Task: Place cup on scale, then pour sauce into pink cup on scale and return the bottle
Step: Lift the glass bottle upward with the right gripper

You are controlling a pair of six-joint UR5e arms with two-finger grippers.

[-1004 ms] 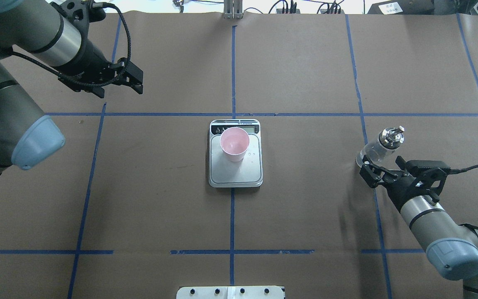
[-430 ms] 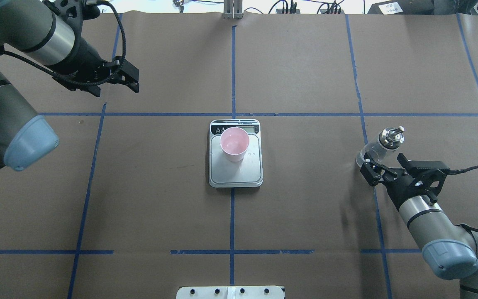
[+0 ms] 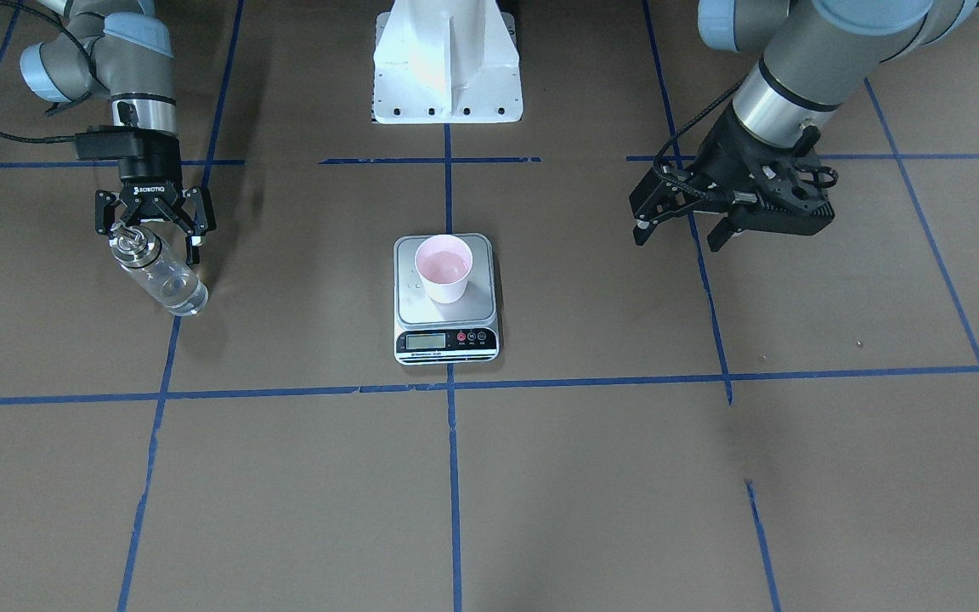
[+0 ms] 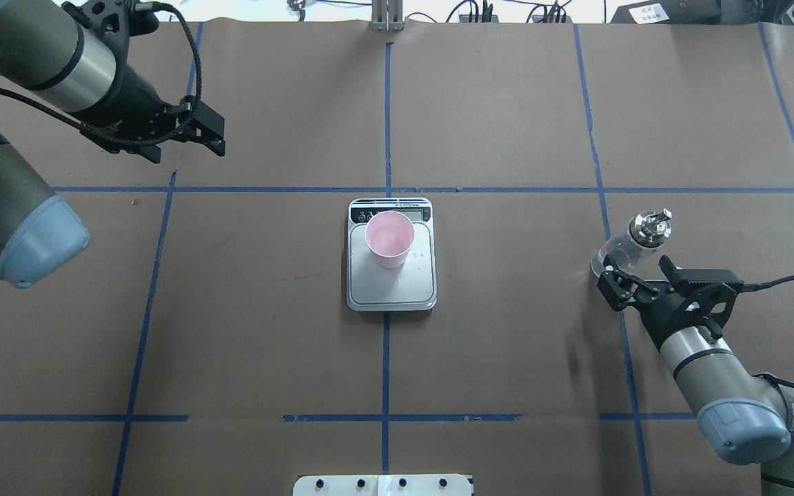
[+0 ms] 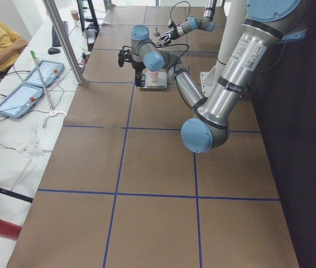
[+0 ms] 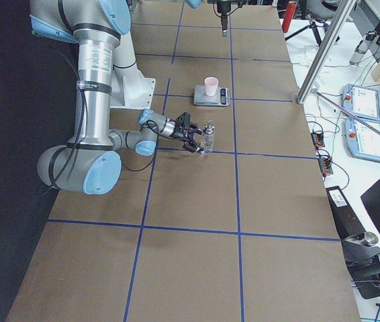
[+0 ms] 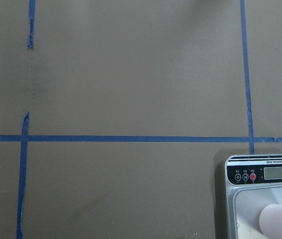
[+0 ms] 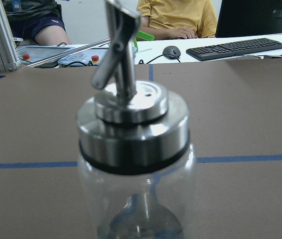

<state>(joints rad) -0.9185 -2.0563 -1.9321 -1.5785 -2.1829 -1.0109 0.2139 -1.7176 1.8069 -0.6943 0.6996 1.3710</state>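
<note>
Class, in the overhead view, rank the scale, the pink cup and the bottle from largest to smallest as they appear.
Largest: scale.
Then bottle and cup: too alike to rank.

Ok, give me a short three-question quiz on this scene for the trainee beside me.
1. True or false: the cup stands on the scale.
2. Which thing is the right end effector closest to? A) the bottle B) the cup C) the scale
3. In one word: is the bottle upright or lying down?

Key: 1 true. 2 A, its open fingers sit right at the bottle, far from the scale. 3 upright, standing on the table with its silver cap on top.
</note>
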